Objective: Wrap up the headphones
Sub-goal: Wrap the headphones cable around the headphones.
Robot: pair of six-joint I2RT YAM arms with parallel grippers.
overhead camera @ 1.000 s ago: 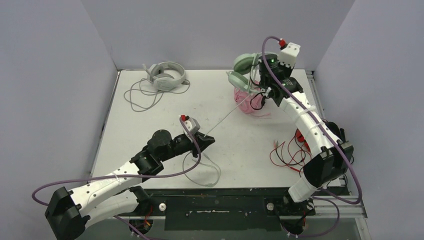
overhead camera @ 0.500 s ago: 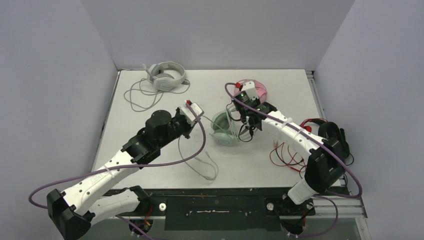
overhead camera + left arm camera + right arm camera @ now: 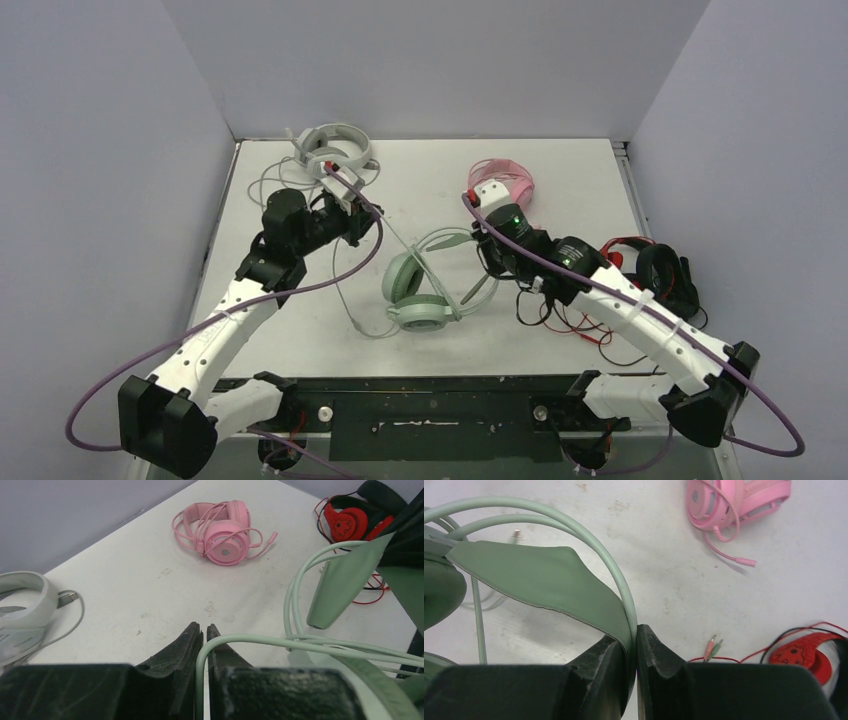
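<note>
The mint green headphones [image 3: 418,296] are at the table's middle, and my right gripper [image 3: 488,264] is shut on their headband [image 3: 549,582]. Their thin mint cable [image 3: 320,647] runs left to my left gripper [image 3: 366,224], whose jaws are shut on it. The pale grey-white headphones [image 3: 335,150] lie at the back left with a loose cable, just behind the left gripper. The pink headphones [image 3: 503,180] lie at the back, behind the right wrist, with their cable bunched on them.
Red and black headphones [image 3: 662,272] with tangled red wires [image 3: 580,322] lie at the right edge. A slack loop of the mint cable [image 3: 352,305] lies at front centre. Grey walls enclose the table on three sides.
My right gripper has carried the mint green headphones from the back right down to the table's middle. My left gripper has moved back and left with the cable, towards the grey-white headphones.
</note>
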